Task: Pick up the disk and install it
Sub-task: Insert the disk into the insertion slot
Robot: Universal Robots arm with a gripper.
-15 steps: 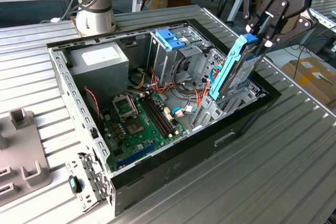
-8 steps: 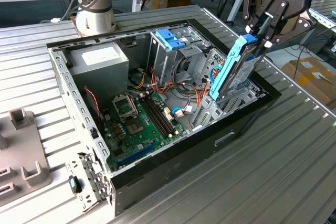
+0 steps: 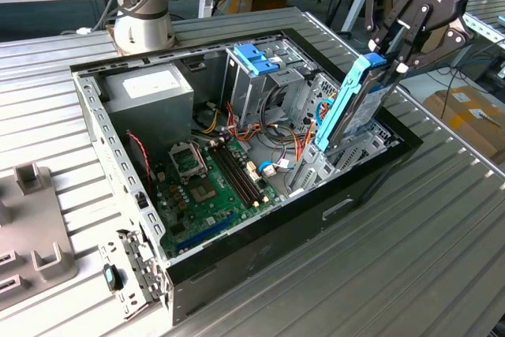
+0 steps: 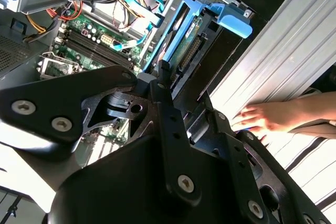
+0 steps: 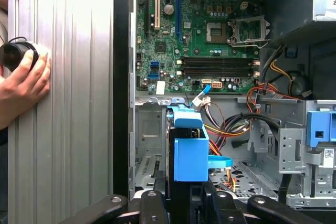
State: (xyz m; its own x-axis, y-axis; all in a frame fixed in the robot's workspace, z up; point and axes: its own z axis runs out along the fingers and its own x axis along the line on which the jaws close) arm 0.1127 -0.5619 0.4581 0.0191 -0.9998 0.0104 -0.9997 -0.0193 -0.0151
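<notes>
While the hand (image 3: 392, 59) is clamped on the upper end of the disk (image 3: 364, 104), the disk stands tilted (blue rail (image 3: 338, 108) toward the exterior view's left) with its lower end inside the open case (image 3: 339, 211), at the end toward the exterior view's right. The case rests on the ridged metal surface (image 3: 442, 266).

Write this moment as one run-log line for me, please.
end effector: shut on disk | disk: tilted on edge, lower end inside case | hand: on table beside case
</notes>
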